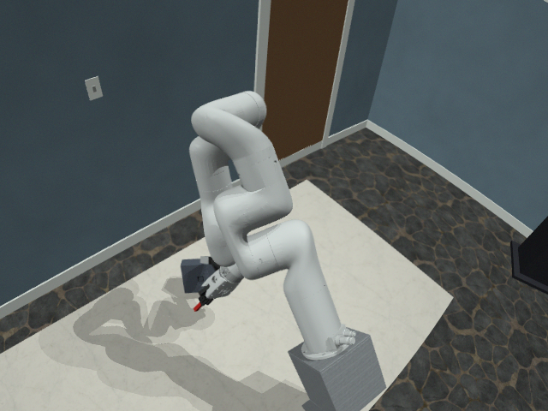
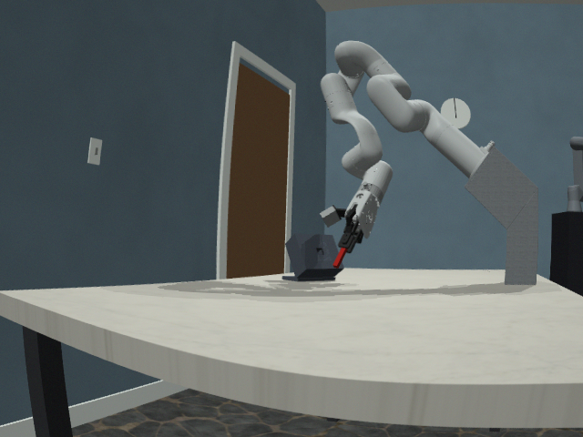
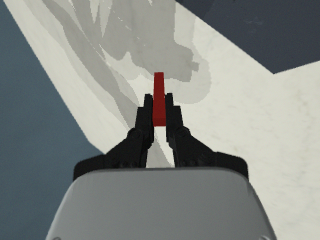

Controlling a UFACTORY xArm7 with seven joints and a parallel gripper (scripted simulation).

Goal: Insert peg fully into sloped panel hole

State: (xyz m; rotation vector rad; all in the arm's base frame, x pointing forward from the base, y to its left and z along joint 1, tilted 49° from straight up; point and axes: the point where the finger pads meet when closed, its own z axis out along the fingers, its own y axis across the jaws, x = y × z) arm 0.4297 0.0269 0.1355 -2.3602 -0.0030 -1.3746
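Observation:
My gripper [image 3: 159,104] is shut on a red peg [image 3: 159,97] that sticks out past the black fingertips. In the exterior view the peg [image 2: 340,257] points down and left, tilted, with its tip just above the table beside the dark grey sloped panel block [image 2: 311,256]. In the top view the peg [image 1: 199,305] hangs just in front of the block [image 1: 193,275], which the arm partly hides. The hole in the panel [image 2: 320,249] shows faintly in the exterior view. In the wrist view only a dark corner of the block [image 3: 250,30] shows at the upper right.
The arm's grey base pedestal [image 1: 338,372] stands at the table's near right. A black stand [image 1: 531,260] sits off the table at the far right. The table edge curves along the front.

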